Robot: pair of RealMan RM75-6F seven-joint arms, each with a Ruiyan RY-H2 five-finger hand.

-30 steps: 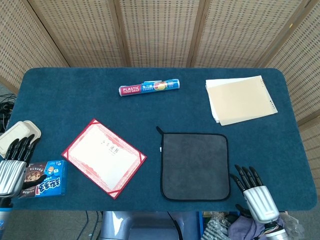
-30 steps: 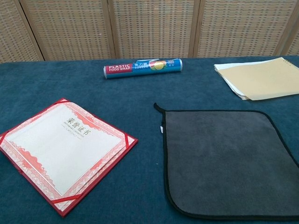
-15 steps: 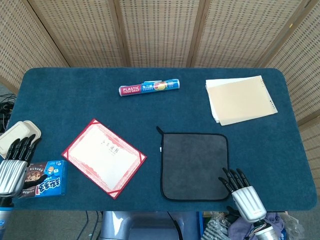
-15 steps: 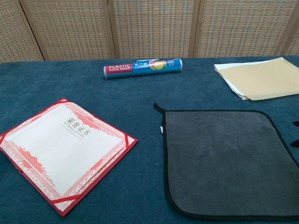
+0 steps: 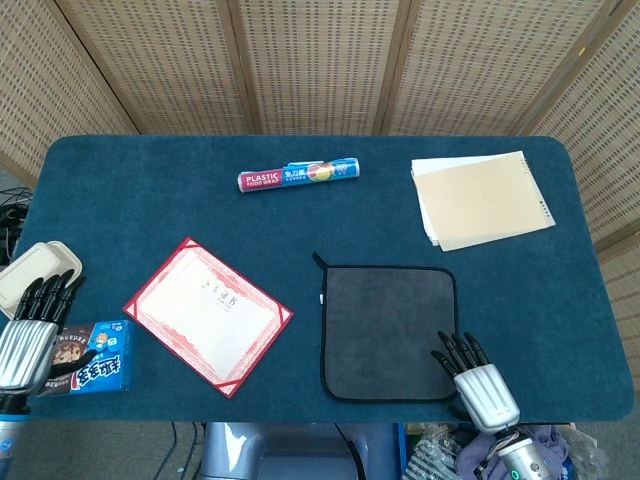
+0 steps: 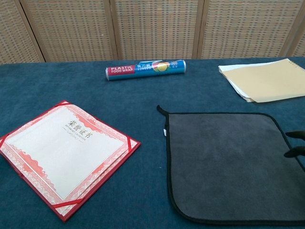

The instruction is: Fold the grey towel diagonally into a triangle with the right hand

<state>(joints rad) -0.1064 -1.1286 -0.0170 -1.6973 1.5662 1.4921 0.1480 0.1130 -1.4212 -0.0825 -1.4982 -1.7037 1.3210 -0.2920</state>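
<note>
**Right hand at the towel's corner**

Right hand [image 5: 480, 385] sits at the lower right of the head view. Its fingers [image 5: 455, 352] are spread and hold nothing, and their tips lie over the lower right corner of the grey towel [image 5: 390, 330]. That towel lies flat and unfolded on the blue table [image 5: 300, 215], right of the middle. Left hand [image 5: 28, 335] waits at the lower left edge, fingers apart, beside a blue snack pack [image 5: 92, 356].

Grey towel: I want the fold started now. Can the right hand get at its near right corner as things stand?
Probably yes. The right hand is open at the grey towel's near right corner, and nothing lies between them.
</note>
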